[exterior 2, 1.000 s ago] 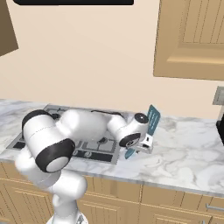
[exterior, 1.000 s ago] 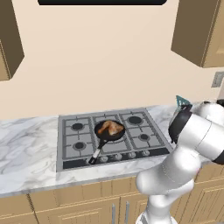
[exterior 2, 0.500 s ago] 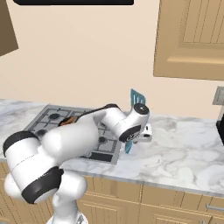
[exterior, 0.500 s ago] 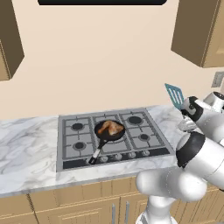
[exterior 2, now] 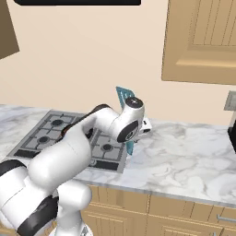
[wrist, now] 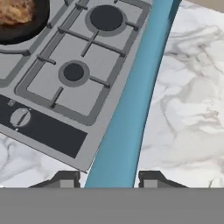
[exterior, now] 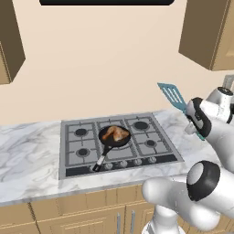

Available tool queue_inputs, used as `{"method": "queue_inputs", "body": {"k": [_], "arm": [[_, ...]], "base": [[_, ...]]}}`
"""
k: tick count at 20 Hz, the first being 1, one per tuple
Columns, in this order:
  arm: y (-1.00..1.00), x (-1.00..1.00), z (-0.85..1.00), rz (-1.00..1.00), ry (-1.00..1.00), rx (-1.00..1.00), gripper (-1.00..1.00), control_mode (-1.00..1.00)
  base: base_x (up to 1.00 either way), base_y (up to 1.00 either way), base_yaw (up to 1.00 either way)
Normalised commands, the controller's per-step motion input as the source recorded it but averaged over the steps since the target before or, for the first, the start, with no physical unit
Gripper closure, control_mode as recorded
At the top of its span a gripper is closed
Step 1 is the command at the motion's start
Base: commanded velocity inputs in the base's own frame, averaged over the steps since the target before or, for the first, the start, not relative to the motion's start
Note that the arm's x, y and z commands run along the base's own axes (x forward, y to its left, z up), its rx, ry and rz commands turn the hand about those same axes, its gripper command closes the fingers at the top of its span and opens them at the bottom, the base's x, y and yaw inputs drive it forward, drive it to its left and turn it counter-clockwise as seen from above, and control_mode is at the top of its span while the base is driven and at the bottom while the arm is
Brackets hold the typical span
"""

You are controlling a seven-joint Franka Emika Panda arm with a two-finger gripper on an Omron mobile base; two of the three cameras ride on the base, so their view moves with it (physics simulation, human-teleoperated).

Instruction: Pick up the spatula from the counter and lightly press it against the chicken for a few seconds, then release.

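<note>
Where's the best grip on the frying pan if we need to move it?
Its long dark handle, not the frying pan bowl: that is round, wide and holds the chicken. The handle juts toward the front edge of the counter, so come from above, fingers across it. The gripper is shut on the spatula now.

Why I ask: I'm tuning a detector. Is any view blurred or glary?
Left base view: flat, even light, spatula crisp against the wall. Right base view: sharp, no glare on the marble counter. Hand view: spatula handle in the claw looks soft-edged, no glare.
</note>
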Motion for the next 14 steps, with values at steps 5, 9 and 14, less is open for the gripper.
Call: {"method": "queue_inputs", "body": {"k": [5, 9, 14], "arm": [[0.29, -0.08, 0.16, 0.21, 0.06, -0.12, 1.00, -1.00], [0.21, 0.00, 0.11, 0.17, 0.09, -0.06, 1.00, -1.00], [0.15, 0.14, 0.09, 0.04, 0.18, -0.02, 1.00, -1.00]], "base": [[0.00, 0.00, 0.00], [0.00, 0.00, 0.00], [0.00, 0.00, 0.00]]}}
